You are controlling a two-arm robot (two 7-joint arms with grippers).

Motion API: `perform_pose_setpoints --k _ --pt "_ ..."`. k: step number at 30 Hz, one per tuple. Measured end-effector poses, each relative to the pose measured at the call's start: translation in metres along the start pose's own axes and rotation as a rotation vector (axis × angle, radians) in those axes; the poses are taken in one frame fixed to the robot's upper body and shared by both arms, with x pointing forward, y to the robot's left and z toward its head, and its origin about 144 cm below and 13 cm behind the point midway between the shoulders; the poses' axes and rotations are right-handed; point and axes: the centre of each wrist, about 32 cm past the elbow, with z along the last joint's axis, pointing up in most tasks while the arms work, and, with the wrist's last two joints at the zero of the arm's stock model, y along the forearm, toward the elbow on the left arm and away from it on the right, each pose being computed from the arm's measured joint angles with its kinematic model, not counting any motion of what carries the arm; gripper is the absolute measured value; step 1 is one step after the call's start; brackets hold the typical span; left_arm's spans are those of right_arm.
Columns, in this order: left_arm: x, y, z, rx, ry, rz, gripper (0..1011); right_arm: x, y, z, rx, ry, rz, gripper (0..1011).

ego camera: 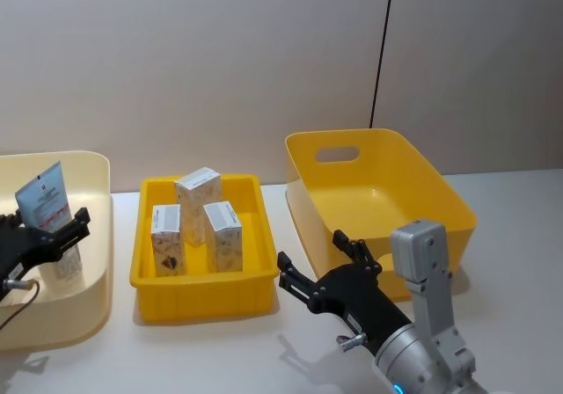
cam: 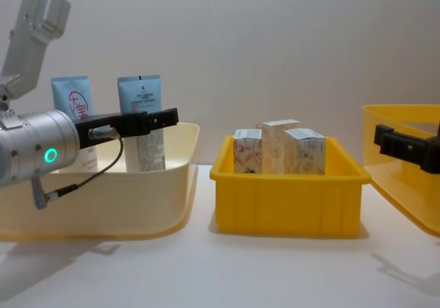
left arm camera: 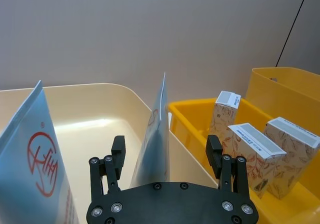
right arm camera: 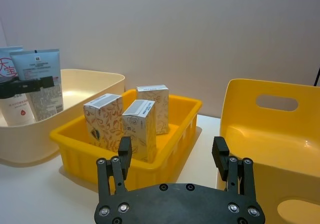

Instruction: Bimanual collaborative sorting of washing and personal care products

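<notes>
left of tray (ego camera: 201, 295): cream bin (ego camera: 97, 262) wall and two tubes (cam: 139, 91) blocking, left gripper (left arm camera: 166, 146) straddling one, fingers spread | in tray: three cartons (ego camera: 196, 192) crowding the middle | right of tray: narrow table (ego camera: 278, 214) strip lying bare, big bin (ego camera: 440, 196) standing open farther right

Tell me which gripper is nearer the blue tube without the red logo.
Left. The left gripper straddles that tube in the cream bin, fingers open either side. The right gripper hangs open beyond the carton tray, beside the deep yellow bin.
</notes>
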Motion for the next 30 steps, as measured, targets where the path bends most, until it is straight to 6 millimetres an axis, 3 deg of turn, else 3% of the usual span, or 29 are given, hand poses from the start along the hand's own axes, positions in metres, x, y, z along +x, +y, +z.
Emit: perform_pose_setpoints --k 6,10,30 --pt "0.0 -0.008 -0.002 -0.003 0.004 -0.004 993 0.0 0.0 0.0 0.0 0.0 0.0 1001" --pt "0.001 -0.011 -0.003 -0.002 0.006 -0.006 905 0.0 0.0 0.0 0.0 0.0 0.0 1001" --pt "0.001 -0.018 -0.004 -0.003 0.009 -0.01 299 0.0 0.0 0.0 0.0 0.0 0.0 1001"
